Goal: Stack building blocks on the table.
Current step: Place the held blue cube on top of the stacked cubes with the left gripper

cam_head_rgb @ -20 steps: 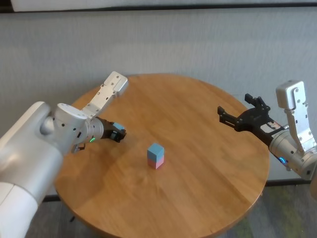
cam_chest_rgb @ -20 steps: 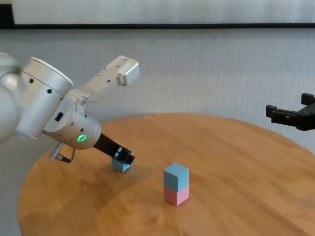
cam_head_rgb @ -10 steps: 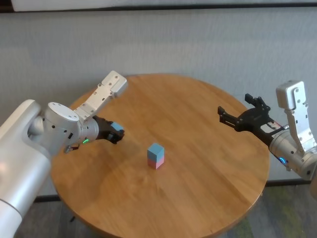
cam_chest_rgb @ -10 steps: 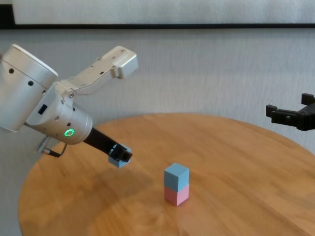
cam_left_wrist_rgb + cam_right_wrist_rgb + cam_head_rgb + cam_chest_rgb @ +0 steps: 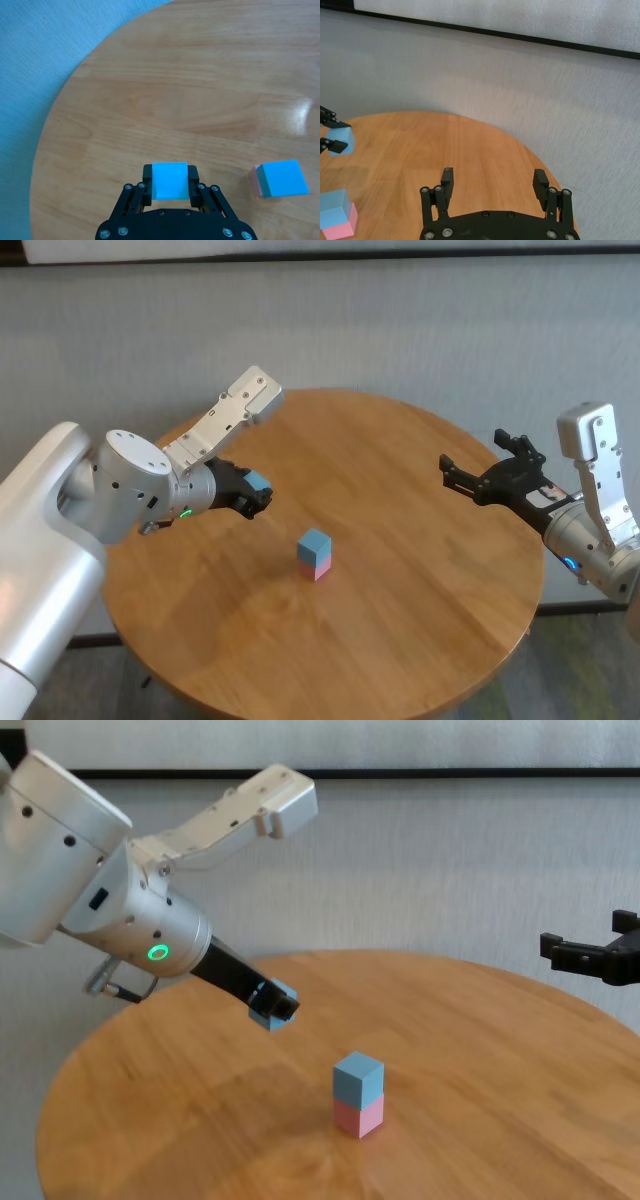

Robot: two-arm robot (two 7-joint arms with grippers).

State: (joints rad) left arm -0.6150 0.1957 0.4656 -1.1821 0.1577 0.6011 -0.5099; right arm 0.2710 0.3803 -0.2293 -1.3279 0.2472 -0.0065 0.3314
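grey textured wall fills the background, with a dark strip running along its upper part. below it stands the round wooden table (image 5: 400, 640), its honey-brown plank top taking up most of the head view.

the left arm reaches in over the table's left half, its white forearm slanting down toward the middle. the right arm hangs off the table's right edge, idle, and the right gripper (image 5: 482, 472) has its black fingers spread wide apart with nothing between them.

the left gripper (image 5: 256, 492) is clamped on a light blue block (image 5: 270, 1005), one finger on each side of it as the left wrist view shows. in the chest view this held block is lifted clear of the wood, above and to the left of the stack.

near the table's middle sits a two-block stack: a pink block (image 5: 358, 1117) on the wood and a second blue block (image 5: 358, 1078) squarely on top of it, edges lined up.
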